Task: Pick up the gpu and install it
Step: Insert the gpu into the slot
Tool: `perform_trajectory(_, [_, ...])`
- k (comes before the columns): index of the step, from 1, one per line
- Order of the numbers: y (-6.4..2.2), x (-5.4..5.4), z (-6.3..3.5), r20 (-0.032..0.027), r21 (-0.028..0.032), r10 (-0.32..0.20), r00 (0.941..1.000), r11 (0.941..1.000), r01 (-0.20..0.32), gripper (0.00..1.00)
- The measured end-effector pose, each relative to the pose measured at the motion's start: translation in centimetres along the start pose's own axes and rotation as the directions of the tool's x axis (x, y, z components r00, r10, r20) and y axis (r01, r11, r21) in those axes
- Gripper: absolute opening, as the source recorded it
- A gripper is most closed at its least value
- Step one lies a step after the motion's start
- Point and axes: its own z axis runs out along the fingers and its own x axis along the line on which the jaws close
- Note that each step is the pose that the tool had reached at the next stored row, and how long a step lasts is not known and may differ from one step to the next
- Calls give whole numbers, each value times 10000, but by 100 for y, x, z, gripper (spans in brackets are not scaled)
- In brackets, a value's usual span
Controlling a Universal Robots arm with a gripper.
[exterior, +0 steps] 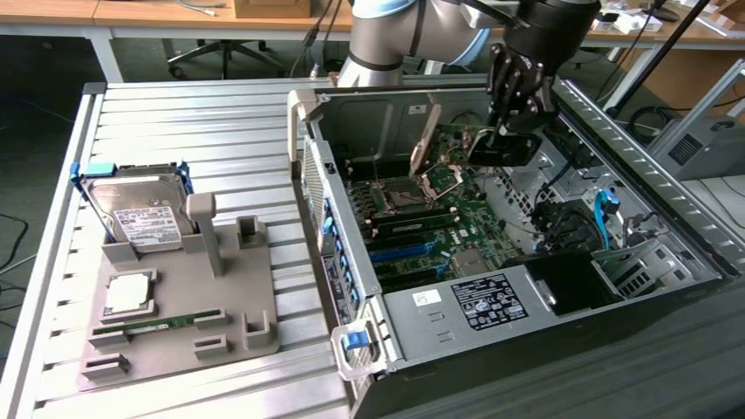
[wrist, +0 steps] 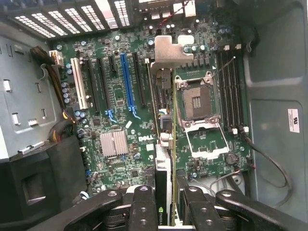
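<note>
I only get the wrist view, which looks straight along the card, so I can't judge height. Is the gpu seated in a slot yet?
Observer: Not by the exterior view. The gpu hangs in the pincer above the motherboard, inside the open case, and looks clear of the slots.
Operator: What lies on the parts tray outside the case?
Observer: The grey tray, on the exterior view's left of the case, holds the hard drive and a green memory stick.
</note>
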Motion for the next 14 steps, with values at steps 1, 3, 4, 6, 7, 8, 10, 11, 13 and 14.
perform_trajectory(1, [0, 0, 1, 3, -1, -50, 10000, 10000, 50, 27])
perform_trajectory(3, [0, 0, 3, 11, -5, -227, 9997, 9997, 227, 27])
perform_trajectory(4, [0, 0, 3, 15, -6, -296, 9996, 9996, 296, 27])
perform_trajectory(6, [0, 0, 5, 21, -10, -457, 9990, 9990, 457, 27])
perform_trajectory(7, [0, 0, 5, 25, -11, -530, 9986, 9986, 530, 27])
perform_trajectory(8, [0, 0, 6, 27, -12, -576, 9983, 9983, 576, 27])
perform_trajectory(10, [0, 0, 7, 32, -14, -679, 9977, 9977, 679, 27])
perform_trajectory(11, [0, 0, 8, 35, -15, -740, 9973, 9973, 740, 27])
perform_trajectory(13, [0, 0, 8, 39, -17, -836, 9965, 9965, 836, 27])
perform_trajectory(14, [0, 0, 9, 42, -18, -883, 9961, 9961, 883, 27])
